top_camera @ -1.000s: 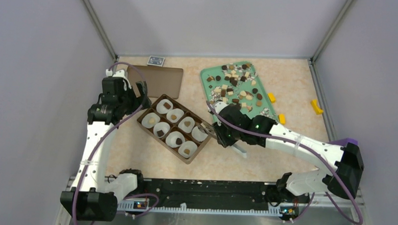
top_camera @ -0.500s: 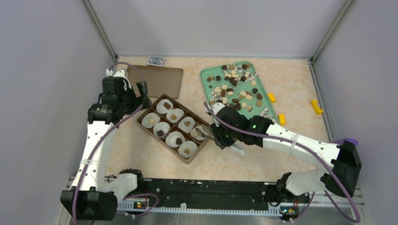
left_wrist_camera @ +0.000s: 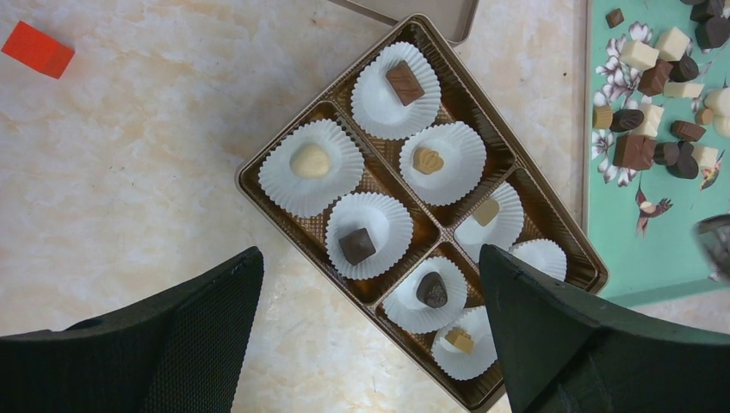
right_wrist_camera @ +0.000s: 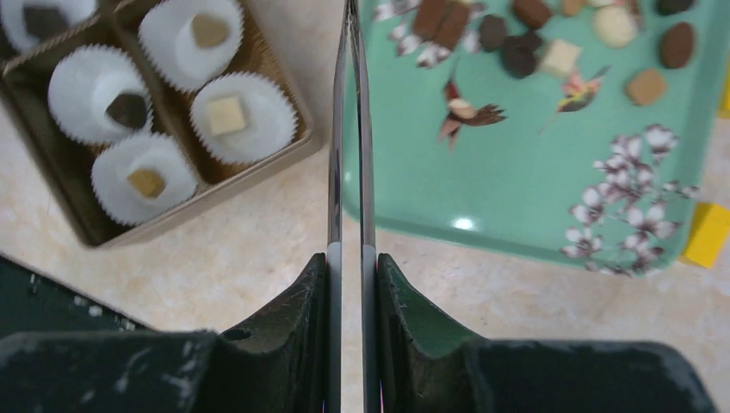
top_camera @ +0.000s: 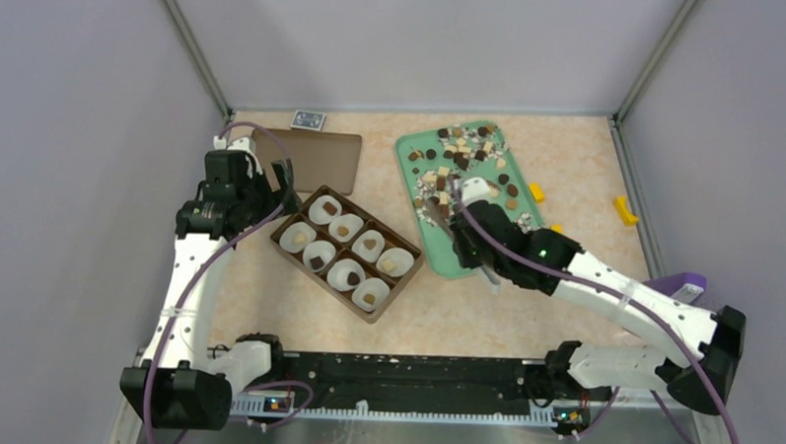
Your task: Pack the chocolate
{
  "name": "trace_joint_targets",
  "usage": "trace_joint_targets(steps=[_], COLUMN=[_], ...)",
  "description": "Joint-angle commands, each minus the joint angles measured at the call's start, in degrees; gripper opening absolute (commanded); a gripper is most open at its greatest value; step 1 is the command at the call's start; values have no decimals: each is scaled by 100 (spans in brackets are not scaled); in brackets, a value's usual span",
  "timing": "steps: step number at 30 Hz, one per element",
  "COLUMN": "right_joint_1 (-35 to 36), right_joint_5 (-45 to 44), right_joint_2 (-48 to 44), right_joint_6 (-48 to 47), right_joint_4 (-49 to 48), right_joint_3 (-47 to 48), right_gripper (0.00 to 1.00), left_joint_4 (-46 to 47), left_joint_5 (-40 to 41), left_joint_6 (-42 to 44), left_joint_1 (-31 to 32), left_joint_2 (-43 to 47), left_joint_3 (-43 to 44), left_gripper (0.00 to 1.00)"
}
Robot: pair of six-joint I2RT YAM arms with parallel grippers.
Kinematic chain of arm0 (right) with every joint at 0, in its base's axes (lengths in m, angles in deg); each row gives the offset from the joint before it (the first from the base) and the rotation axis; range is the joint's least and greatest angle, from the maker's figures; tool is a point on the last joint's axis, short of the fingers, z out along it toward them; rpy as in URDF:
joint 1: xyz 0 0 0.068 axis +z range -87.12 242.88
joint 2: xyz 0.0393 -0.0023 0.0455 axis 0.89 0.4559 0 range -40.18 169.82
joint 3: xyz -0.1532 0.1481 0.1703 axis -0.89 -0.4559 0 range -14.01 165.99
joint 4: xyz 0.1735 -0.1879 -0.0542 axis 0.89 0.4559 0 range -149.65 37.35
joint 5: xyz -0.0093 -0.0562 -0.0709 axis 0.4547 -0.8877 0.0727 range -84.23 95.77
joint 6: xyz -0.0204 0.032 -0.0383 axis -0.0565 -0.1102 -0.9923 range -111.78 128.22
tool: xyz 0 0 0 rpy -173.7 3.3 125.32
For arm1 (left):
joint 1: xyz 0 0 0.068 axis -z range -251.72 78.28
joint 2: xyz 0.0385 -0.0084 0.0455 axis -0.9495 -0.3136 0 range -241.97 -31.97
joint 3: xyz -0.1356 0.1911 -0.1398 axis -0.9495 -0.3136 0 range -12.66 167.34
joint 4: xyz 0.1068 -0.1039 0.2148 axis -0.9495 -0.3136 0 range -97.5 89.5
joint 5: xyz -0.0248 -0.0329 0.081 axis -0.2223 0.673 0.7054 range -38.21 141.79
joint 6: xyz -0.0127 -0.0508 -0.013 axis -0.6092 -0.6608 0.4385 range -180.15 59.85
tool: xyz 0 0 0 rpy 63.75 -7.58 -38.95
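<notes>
Corner of box [left_wrist_camera: 247, 176] behind left hand [left_wrist_camera: 368, 258]

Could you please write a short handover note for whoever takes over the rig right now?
The left gripper is open and empty above the box.
The right gripper is shut on tweezers over the tray; their tips look empty.
Done: each of the eight paper cups holds one chocolate.
Many loose pieces lie on the tray.
Left: probably only fitting the lid, which lies on the table beyond the box.
</notes>
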Motion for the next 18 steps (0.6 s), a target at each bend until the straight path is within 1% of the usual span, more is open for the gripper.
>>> trace_joint_targets(steps=[1, 3, 5, 7, 10, 13, 18], right_joint_1=[-987, -1688, -2130, -2378, -2674, -3250, -3965], right_joint_5=[-1124, -1158, -1373, -1795, -2314, -2300, -2107], right_joint_2=[-607, -910, -1350, -1622, -1838, -1876, -1824], right_joint_6=[532, 903, 1149, 1514, 1903, 2055, 2253], right_joint_4=[264, 443, 450, 622, 820, 764, 352], right_joint_3=[-103, -364, -742, -1081, -1453, -1726, -2160], right_gripper=[12, 13, 19, 23, 25, 25, 25], left_joint_4=[217, 221, 250, 280, 337, 402, 315], left_joint_5=[-65, -58, -58, -104, -227, -344, -353], left_joint_6=[32, 50, 48, 23, 17, 63, 260], left_joint_1=[16, 16, 16, 16, 16, 16, 16], left_joint_2=[48, 82, 117, 106, 45, -27, -234], left_joint_3=[78, -4, -91, -137, -178, -186, -42], left_gripper=[99, 99, 99, 99, 99, 99, 99])
